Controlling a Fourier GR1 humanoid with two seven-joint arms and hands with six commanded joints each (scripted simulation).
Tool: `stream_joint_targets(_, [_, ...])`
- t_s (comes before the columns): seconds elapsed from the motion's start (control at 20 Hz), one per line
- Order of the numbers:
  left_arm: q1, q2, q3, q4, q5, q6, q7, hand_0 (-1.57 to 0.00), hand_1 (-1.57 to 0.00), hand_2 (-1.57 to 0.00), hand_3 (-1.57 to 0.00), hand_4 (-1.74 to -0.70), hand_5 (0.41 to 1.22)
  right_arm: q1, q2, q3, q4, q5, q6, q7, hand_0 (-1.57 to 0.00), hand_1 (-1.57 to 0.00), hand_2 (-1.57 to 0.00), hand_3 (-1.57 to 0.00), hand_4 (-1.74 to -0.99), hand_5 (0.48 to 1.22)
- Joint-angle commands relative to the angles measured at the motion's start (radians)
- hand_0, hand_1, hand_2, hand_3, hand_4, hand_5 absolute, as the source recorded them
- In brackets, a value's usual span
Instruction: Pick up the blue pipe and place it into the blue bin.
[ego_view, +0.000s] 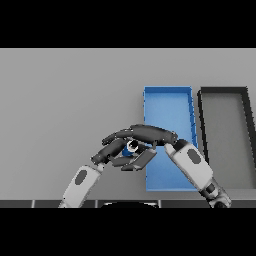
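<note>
blue pipe (131, 148), round-ended, gripped by left hand (150, 134) fingers beside rectangular blue bin (168, 100).

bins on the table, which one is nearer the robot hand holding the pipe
The blue bin: the left robot hand holding the blue pipe sits at its left edge, while the black bin lies farther right.

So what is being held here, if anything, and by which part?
The left hand has its fingers curled around the blue pipe; only one open end shows, so the exact place of the hold cannot be told.
</note>
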Motion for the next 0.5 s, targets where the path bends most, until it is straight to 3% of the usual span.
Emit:
stream_joint_targets(0.0, [-0.004, -0.003, 0.009, 0.004, 0.006, -0.001, 0.018, -1.57, -1.57, -1.53, -1.14, -1.6, 1.221, -0.006, -0.001, 0.001, -0.001, 0.0, 0.011, -0.008, -0.63, -0.65, -0.66, -0.5, -1.383, 0.523])
stream_joint_targets(0.15, [-0.008, -0.018, 0.006, 0.02, -0.009, -0.006, -0.002, -1.57, -1.57, -1.55, -1.23, -1.67, 1.221, -0.015, 0.03, 0.013, 0.016, -0.006, 0.005, -0.011, -1.09, -1.1, -1.1, -0.9, -1.537, 0.6])
stream_joint_targets(0.3, [-0.012, -0.019, 0.019, 0.015, -0.013, -0.02, -0.001, -1.57, -1.57, -1.56, -1.33, -1.7, 1.221, 0.018, 0.053, 0.013, 0.012, -0.025, -0.009, -0.05, -1.32, -1.33, -1.33, -1.23, -1.481, 0.869])
stream_joint_targets(0.45, [-0.007, -0.033, 0.024, 0.01, -0.023, -0.028, -0.01, -1.57, -1.57, -1.54, -1.41, -1.72, 1.221, 0.033, 0.056, 0.017, -0.003, 0.03, -0.009, -0.123, -1.44, -1.45, -1.45, -1.39, -1.477, 1.041])
